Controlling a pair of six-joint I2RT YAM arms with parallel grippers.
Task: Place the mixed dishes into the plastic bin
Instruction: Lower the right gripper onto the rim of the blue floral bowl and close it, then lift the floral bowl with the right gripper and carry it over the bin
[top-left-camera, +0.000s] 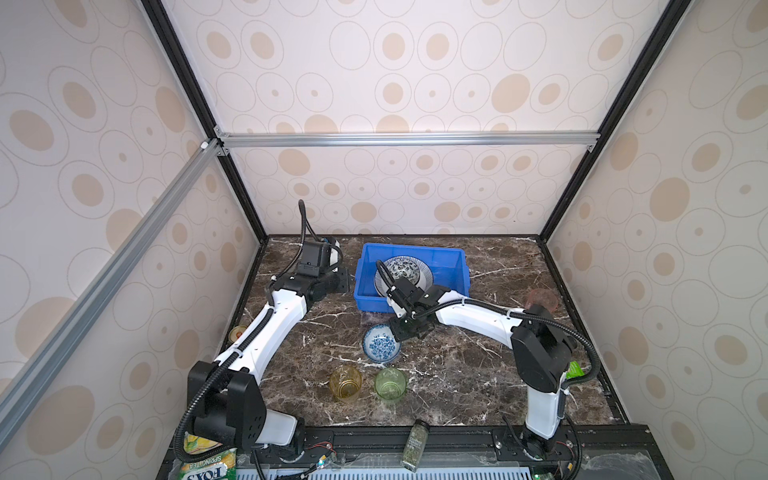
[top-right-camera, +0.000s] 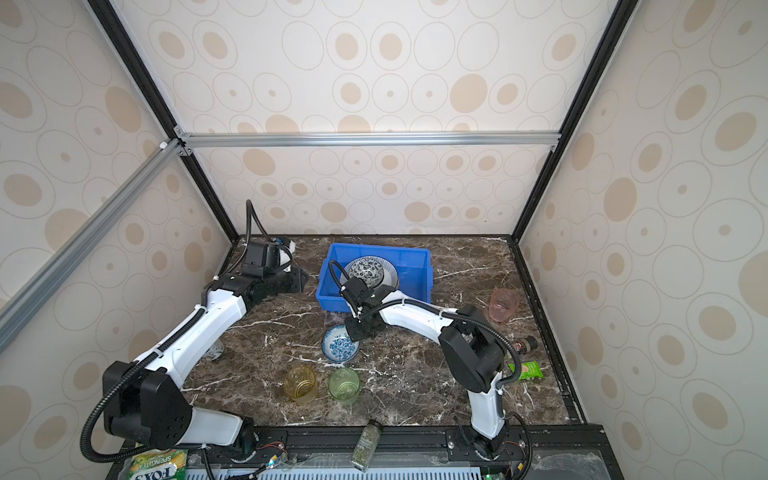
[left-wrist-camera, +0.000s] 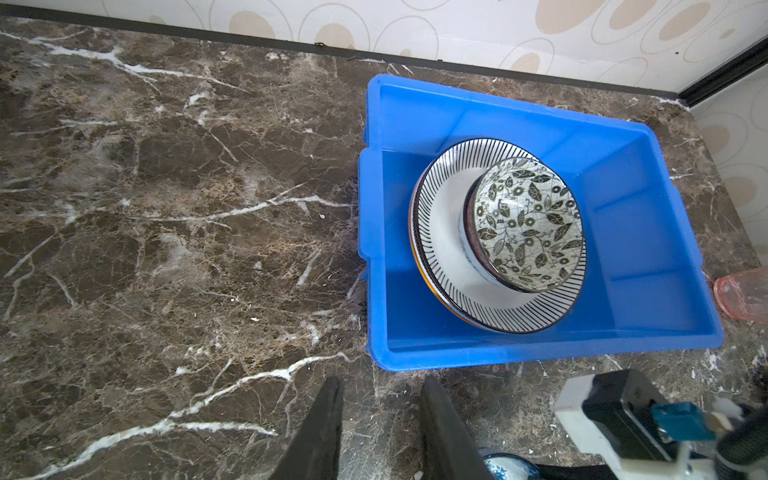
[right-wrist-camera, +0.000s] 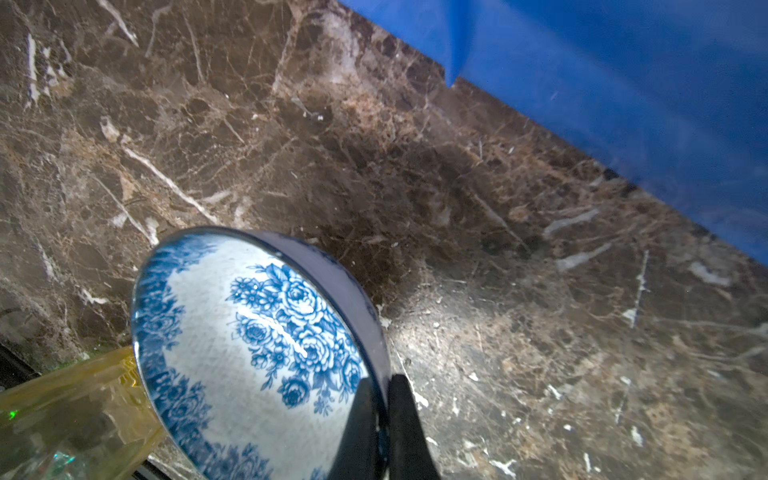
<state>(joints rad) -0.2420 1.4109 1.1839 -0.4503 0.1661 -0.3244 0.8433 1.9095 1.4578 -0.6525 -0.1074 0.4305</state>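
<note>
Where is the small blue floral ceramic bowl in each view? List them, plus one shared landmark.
Top view: small blue floral ceramic bowl in front of the bright blue plastic bin.
Top view: same spot.
Left wrist: only a rim sliver.
Right wrist: close up, rim in the right gripper.
Shared landmark: the bin, in all four.

Soft, even light spreading across both top views, faint shadows lying on the bench (top-left-camera: 457, 374), right wrist view looking dimmer, plastic bin (right-wrist-camera: 623, 104) blurring into flat blue, blue floral bowl (right-wrist-camera: 249, 345) catching glare along its rim, yellow tumbler (right-wrist-camera: 62, 411) sitting out of focus
</note>
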